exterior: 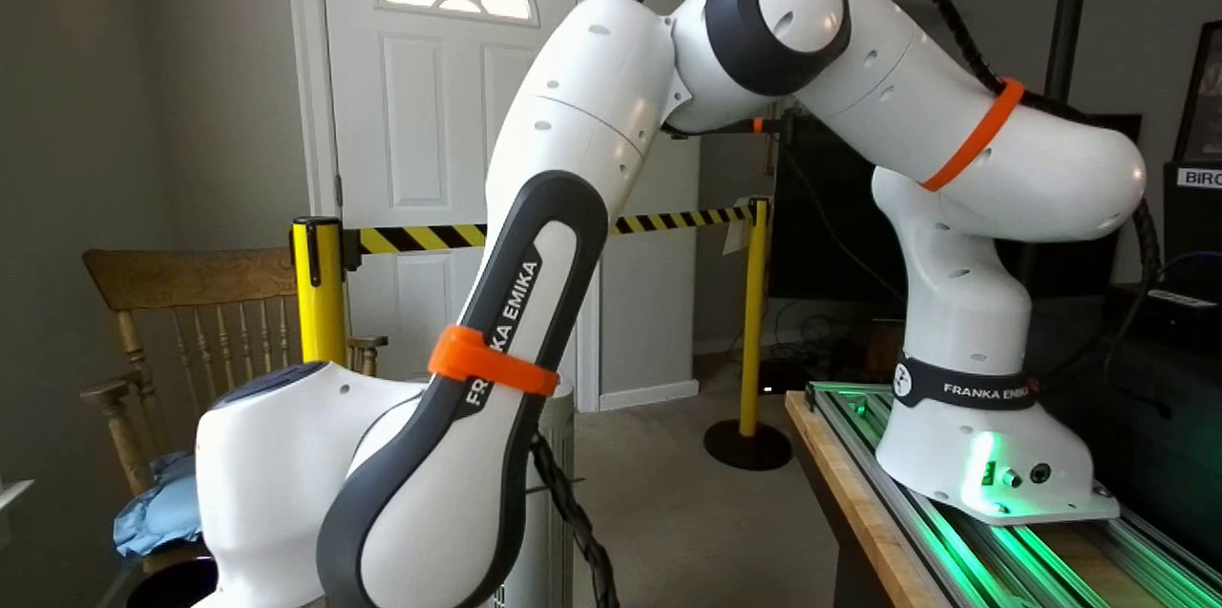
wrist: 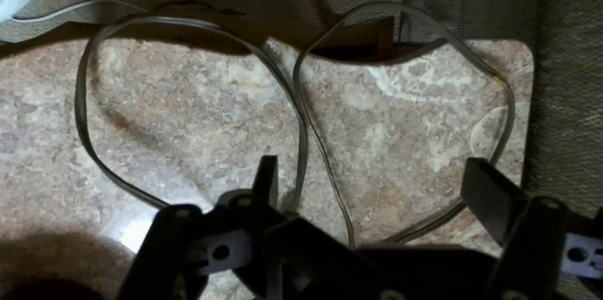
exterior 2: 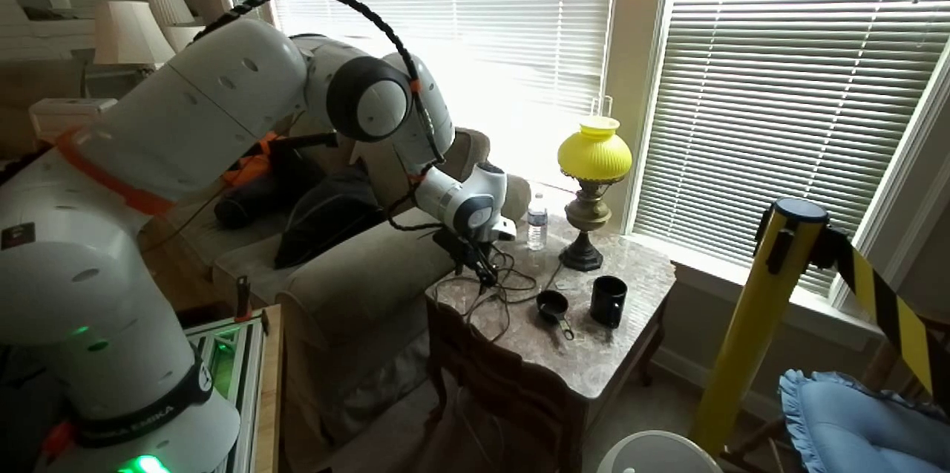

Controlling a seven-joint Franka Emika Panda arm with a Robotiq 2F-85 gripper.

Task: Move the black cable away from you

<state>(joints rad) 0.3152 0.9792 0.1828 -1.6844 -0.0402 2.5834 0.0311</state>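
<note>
The dark cable [exterior 2: 508, 315] lies in loose loops on a marble-topped table [exterior 2: 571, 365] in an exterior view. In the wrist view the cable [wrist: 303, 149] forms two wide loops, and parts of both hang past the table's edge. My gripper [exterior 2: 484, 281] points down over the cable. In the wrist view the gripper [wrist: 373, 173] is open, its fingers wide apart. Strands of the cable run in the space between the fingers, and one passes behind the right finger. The gripper body hides the lower part of the loops. In an exterior view the gripper and cable are out of frame.
A black measuring cup [exterior 2: 553, 305] and a black mug [exterior 2: 608, 301] stand on the table near the cable. A water bottle [exterior 2: 537, 223] and a yellow-shaded lamp [exterior 2: 594, 161] stand at the back. A sofa arm [exterior 2: 371, 265] adjoins the table. A yellow post [exterior 2: 764, 324] stands beyond.
</note>
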